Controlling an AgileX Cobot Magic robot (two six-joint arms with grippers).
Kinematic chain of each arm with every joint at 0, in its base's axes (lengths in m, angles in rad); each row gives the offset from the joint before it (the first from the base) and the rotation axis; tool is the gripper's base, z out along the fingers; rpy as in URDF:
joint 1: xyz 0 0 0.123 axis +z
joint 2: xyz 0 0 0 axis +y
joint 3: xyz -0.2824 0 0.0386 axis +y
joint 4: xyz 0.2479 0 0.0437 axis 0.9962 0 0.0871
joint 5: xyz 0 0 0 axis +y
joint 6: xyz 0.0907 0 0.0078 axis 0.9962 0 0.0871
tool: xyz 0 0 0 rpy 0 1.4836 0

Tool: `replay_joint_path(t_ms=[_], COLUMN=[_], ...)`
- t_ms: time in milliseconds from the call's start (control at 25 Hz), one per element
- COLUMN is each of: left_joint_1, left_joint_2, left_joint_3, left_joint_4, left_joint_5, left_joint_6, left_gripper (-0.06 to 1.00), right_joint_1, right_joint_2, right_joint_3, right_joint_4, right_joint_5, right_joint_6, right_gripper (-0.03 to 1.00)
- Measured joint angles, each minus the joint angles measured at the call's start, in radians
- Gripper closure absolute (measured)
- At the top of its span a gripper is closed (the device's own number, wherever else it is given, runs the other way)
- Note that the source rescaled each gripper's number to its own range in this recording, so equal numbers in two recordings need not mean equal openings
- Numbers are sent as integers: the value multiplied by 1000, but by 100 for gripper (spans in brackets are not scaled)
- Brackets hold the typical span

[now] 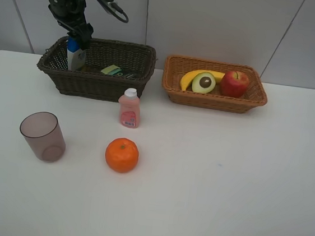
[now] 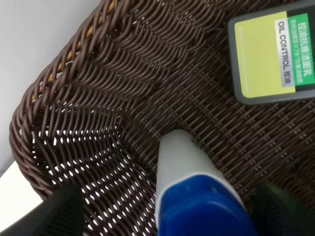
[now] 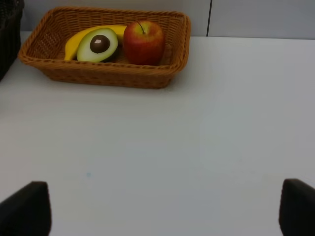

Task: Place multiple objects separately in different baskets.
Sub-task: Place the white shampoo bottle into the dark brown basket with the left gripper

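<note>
1 shampoo bottle (image 1: 75, 57) in dark basket (image 1: 93, 83), loose between wide-spread left tool (image 1: 82, 36); right tool (image 3: 161, 209) likewise spread, empty.

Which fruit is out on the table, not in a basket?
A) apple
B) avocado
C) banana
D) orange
D: the orange sits on the white table, while the apple, banana and avocado lie in the light basket.

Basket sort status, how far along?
Done: banana, avocado half and apple sit in the tan basket; green bottle lies in the dark basket. In hand: left hand open around the blue-capped bottle standing in that basket's corner. To do: orange, pink bottle and cup on the table. Right hand open, holding nothing.
</note>
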Motion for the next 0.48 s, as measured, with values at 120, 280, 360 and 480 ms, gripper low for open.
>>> replay_joint_path(t_ms=[120, 280, 360, 480], left_joint_1=[0, 0, 0, 0], left_joint_2=[0, 0, 0, 0], left_joint_3=[0, 0, 0, 0], left_joint_4=[-63, -131, -145, -159], left_joint_5=[23, 73, 107, 175], left_joint_6=[0, 0, 0, -2], left_gripper=[3, 3, 3, 3], right_joint_1=[0, 0, 0, 0], right_joint_2=[0, 0, 0, 0], right_joint_3=[0, 0, 0, 0], right_joint_4=[0, 0, 0, 0], right_joint_5=[0, 0, 0, 0], right_joint_6=[0, 0, 0, 0], right_gripper=[-1, -1, -1, -1])
